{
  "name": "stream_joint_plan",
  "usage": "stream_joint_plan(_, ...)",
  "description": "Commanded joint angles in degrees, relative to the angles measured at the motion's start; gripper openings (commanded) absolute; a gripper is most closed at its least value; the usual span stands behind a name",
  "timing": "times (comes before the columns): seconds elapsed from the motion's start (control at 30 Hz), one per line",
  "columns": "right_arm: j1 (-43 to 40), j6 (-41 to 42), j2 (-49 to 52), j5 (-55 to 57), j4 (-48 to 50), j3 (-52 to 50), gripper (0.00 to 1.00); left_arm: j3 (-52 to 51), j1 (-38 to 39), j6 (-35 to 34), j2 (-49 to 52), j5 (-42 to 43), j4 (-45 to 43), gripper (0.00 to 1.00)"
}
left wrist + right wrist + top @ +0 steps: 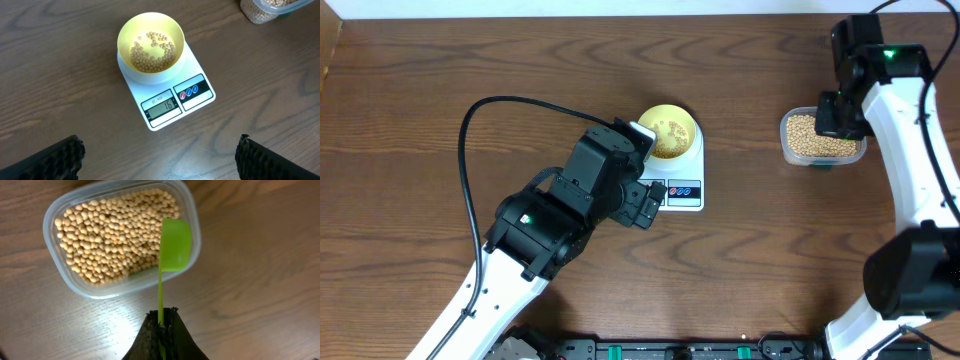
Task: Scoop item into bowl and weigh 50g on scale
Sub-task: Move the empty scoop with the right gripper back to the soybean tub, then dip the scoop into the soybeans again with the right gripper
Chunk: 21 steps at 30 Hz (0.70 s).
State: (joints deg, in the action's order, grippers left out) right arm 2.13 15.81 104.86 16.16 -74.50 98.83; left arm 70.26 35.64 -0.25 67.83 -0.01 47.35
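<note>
Dozens of small, round tan beans [152, 50] lie in a loose, thin layer at the bottom of a smooth pale yellow bowl [127, 27]. It sits on the white plastic scale [187, 70], whose grey display appears to read 16, beside one red and two blue buttons. We see far more of them heaped in a clear, rounded-rectangular plastic tub [196, 230], standing well apart on the wood-grain table [420, 100]. Over the tub's rim hangs a glossy green scoop [175, 245], turned on edge, its thin handle pinched between the closed jaws of the right gripper [161, 322]. We find the left gripper [160, 160] near the display end of the scale, its ribbed black fingers [60, 157] spread wide, clear of everything.
</note>
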Motion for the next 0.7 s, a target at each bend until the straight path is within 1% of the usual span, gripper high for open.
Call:
stream_joint_plan(0.0,-0.31,-0.79,2.84,-1.55,1.4,-0.02,0.01,0.68,-0.22,-0.92,0.33,-0.68,0.02,0.99)
stream_joint_plan(0.43,-1.44,-1.09,10.71,-1.97,3.19,-0.02,0.01,0.68,-0.22,-0.92,0.33,-0.68,0.02,0.99)
stream_joint_plan(0.67,-1.7,-3.15,12.48,-9.75,2.03,0.0,0.01,0.68,-0.22,-0.92,0.33,-0.68,0.02,0.99)
